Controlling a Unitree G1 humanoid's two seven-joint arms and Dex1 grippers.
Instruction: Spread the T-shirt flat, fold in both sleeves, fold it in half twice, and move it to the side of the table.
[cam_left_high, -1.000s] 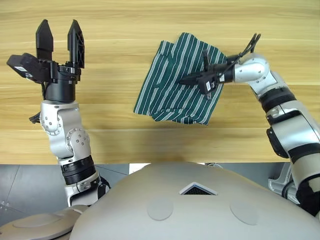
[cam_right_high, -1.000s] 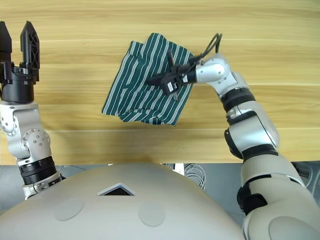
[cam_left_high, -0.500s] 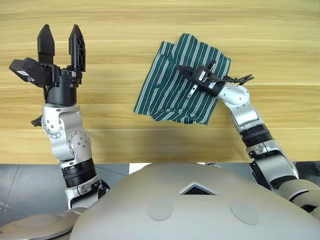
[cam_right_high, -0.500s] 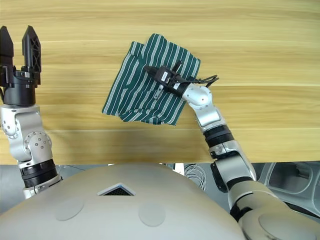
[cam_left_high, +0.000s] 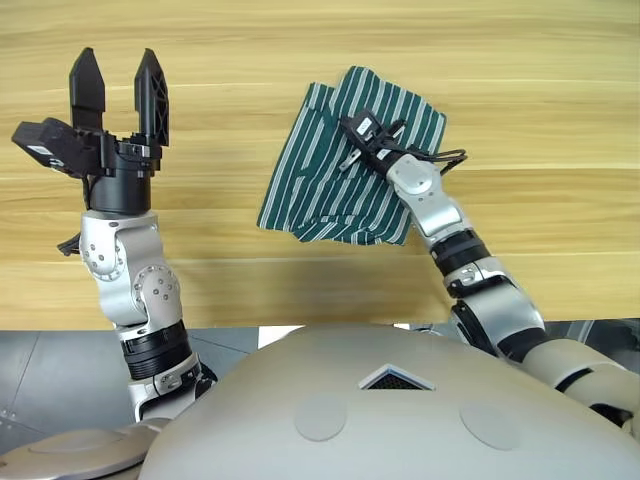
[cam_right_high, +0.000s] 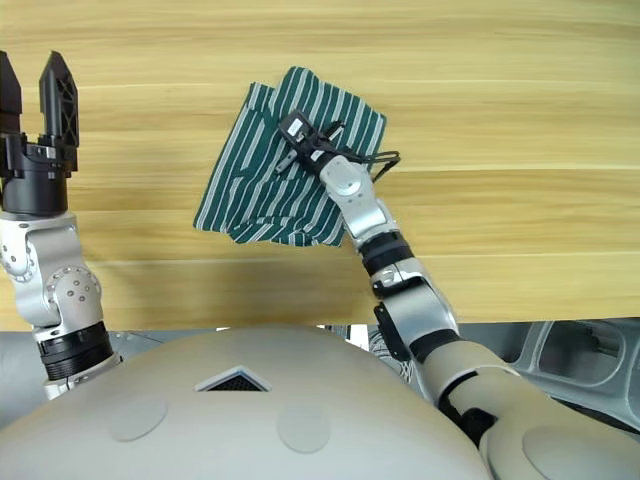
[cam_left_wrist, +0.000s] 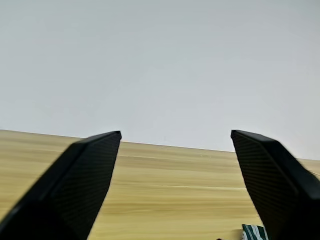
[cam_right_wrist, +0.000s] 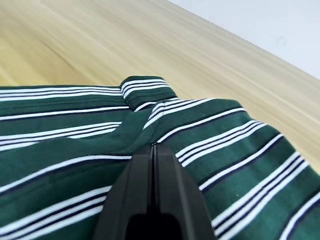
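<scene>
folded green-striped t-shirt (cam_left_high: 325, 195) lies mid-table (cam_left_high: 530, 60). right gripper (cam_right_wrist: 154, 146), fingers closed together, presses its tip on the cloth toward 12 o'clock. left gripper (cam_left_high: 119, 82) gapes wide, raised at 9 o'clock. fabric looks light, limp and slidable; best pinched at a thick folded edge.

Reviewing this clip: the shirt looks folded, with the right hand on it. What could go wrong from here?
1. The right hand, shut, sits on the top layer of the T-shirt; pushing from there may slide that layer and open the folds.
2. The left hand is open and raised over the table, apart from the cloth, so nothing steadies its other side.
</scene>
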